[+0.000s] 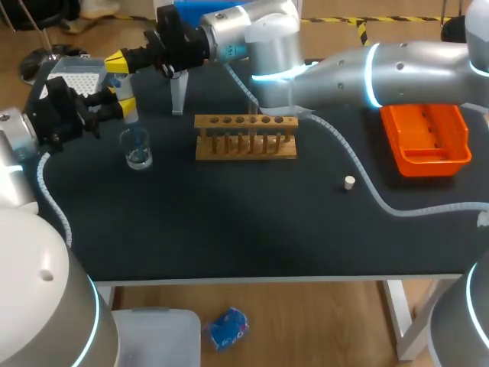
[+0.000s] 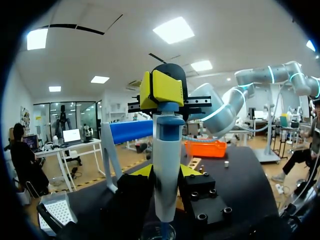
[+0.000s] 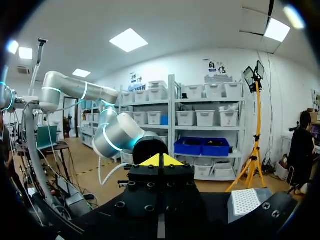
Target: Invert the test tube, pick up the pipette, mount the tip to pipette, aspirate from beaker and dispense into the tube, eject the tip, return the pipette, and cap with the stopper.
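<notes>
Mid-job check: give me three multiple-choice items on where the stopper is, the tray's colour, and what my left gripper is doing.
1. Where is the stopper? A in the tray; B on the bare table, apart from rack and tray; C standing in the rack.
2. What colour is the tray? A blue; B green; C orange.
3. The left gripper is: A shut on the pipette; B open and empty; C shut on the stopper.

Answers: B, the head view shows it lying alone on the dark tabletop; C, the tray is plainly orange; A, the left wrist view shows the pipette clamped between its fingers.
</notes>
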You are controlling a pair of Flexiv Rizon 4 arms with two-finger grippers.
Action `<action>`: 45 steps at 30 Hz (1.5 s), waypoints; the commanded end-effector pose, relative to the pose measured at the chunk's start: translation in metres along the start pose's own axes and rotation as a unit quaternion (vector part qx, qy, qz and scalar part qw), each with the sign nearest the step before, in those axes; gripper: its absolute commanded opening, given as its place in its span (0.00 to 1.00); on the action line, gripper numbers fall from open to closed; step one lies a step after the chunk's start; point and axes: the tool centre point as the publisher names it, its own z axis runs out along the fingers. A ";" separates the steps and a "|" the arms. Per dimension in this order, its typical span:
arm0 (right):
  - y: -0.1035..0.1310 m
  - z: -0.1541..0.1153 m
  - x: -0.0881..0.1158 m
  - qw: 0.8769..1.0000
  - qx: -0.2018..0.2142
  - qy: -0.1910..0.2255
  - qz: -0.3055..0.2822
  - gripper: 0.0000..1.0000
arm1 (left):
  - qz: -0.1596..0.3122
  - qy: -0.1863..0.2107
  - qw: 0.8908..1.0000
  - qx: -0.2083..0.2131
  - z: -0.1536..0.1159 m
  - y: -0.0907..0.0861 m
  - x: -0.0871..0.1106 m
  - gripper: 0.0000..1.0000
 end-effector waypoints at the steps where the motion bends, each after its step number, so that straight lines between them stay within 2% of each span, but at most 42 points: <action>1: -0.006 -0.001 0.003 1.000 0.000 -0.002 -0.001 0.00 | 0.000 -0.001 1.000 0.000 0.001 -0.005 -0.001 0.00; 17: 0.017 -0.003 -0.001 1.000 0.011 -0.003 -0.026 0.00 | 0.000 -0.001 1.000 0.000 0.001 -0.005 -0.001 0.00; 32: 0.049 -0.006 -0.002 0.998 0.034 0.003 -0.052 0.00 | 0.000 -0.001 1.000 0.000 0.001 -0.005 -0.001 0.00; 37: 0.062 -0.016 0.008 0.997 0.060 -0.007 -0.043 0.00 | 0.000 -0.001 1.000 0.000 0.001 -0.005 -0.001 0.00; 44: 0.077 -0.048 0.035 0.993 0.105 -0.045 -0.011 0.00 | 0.000 -0.001 1.000 0.000 0.001 -0.005 -0.001 0.00; 45: 0.079 -0.052 0.039 0.993 0.109 -0.050 -0.008 0.15 | 0.000 -0.001 1.000 0.000 0.001 -0.005 -0.001 0.00</action>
